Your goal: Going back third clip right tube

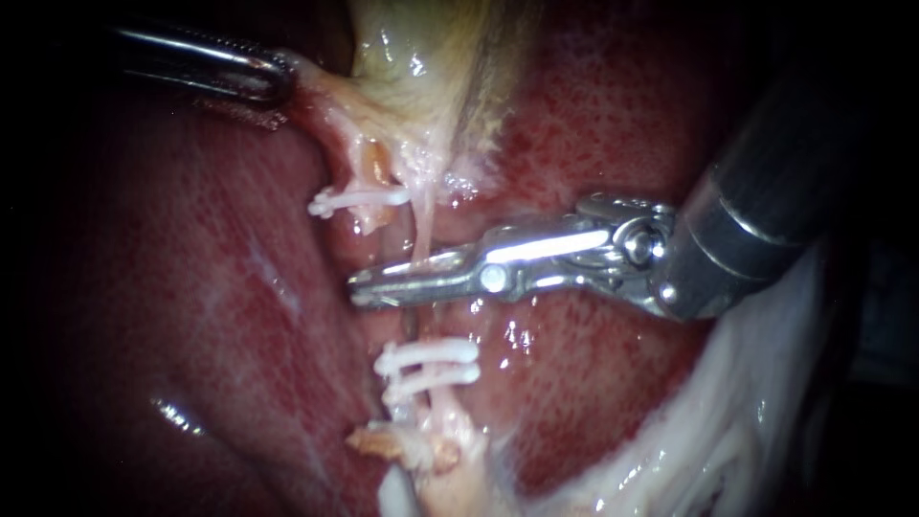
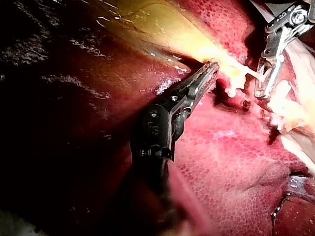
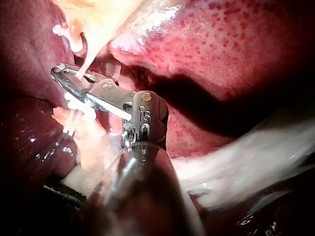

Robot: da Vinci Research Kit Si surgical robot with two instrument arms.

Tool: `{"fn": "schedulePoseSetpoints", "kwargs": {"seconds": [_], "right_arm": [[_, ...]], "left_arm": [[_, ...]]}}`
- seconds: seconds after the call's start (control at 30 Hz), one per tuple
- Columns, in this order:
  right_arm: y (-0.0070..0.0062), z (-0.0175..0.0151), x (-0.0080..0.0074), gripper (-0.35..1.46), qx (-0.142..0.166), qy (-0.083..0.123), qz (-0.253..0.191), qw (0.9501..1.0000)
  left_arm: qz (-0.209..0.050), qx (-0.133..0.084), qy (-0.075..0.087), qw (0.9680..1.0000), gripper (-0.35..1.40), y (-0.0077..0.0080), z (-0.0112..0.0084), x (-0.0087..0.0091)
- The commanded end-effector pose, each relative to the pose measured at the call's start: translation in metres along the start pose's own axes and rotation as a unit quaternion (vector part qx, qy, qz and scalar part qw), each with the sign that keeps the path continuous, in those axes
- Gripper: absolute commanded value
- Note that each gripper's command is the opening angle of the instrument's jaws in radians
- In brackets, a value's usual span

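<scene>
Right instrument (image 1: pixel 369 287): slim steel jaws slightly apart, thin pale tube (image 1: pixel 421 239) seemingly between them. Left instrument (image 1: pixel 278 81): ridged jaws clamped on stringy, glistening gallbladder (image 1: pixel 407 86).

endoscope: close, facing liver (image 1: pixel 191 287) | wrists: close, oblique | shared: clipped tube (image 1: pixel 422 230)

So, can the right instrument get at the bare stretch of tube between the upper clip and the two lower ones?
Probably yes: the right instrument lies across the tube there, upper clip above, two lower clips below, nothing covering it. The left instrument holds the gallbladder away.
</scene>
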Motion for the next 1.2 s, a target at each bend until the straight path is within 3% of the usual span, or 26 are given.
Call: {"fn": "schedulePoseSetpoints", "kwargs": {"seconds": [0.03, 0.13, 0.2, 0.4, 0.63, 0.77, 0.93, 1.07, 1.2], "right_arm": [[0.0001, 0.0001, -0.0001, -0.27, -0.001, 0.001, -0.01, 1.0], [0.0006, 0.0004, -0.0003, 0.32, -0.032, 0.006, -0.067, 0.9972], [0.0011, 0.0005, -0.0003, 0.46, -0.071, 0.0, -0.088, 0.9936], [0.0018, -0.0016, -0.0008, 0.5, -0.126, -0.018, -0.155, 0.9797], [0.0008, -0.0052, -0.0019, 0.5, -0.136, -0.035, -0.226, 0.9638], [-0.0009, -0.0076, -0.0029, 0.5, -0.126, -0.049, -0.289, 0.9479], [-0.0031, -0.0107, -0.0046, 0.5, -0.119, -0.063, -0.365, 0.9214], [-0.0041, -0.0121, -0.0049, 0.5, -0.125, -0.065, -0.391, 0.9094], [-0.0046, -0.0131, -0.0046, 0.5, -0.133, -0.08, -0.402, 0.9023]], "left_arm": [[0.0, 0.0, 0.0, 1.0, -0.35, 0.0, 0.0, 0.0], [0.0, 0.0, 0.0, 1.0, -0.35, 0.0, 0.0, 0.0], [0.0, 0.0, 0.0, 1.0, -0.35, 0.0, 0.0, -0.0001], [0.001, 0.0, 0.0, 1.0, -0.35, -0.0002, 0.0001, -0.0002], [0.001, 0.0, 0.0, 1.0, -0.35, -0.0002, 0.0001, -0.0003], [0.001, 0.0, 0.0, 1.0, -0.35, -0.0002, 0.0, -0.0003], [0.001, 0.0, 0.0, 1.0, -0.35, -0.0002, 0.0, -0.0003], [0.001, 0.0, 0.0, 1.0, -0.35, -0.0002, 0.0001, -0.0003], [0.002, -0.002, 0.0, 1.0, -0.35, -0.0004, 0.0009, -0.001]]}}
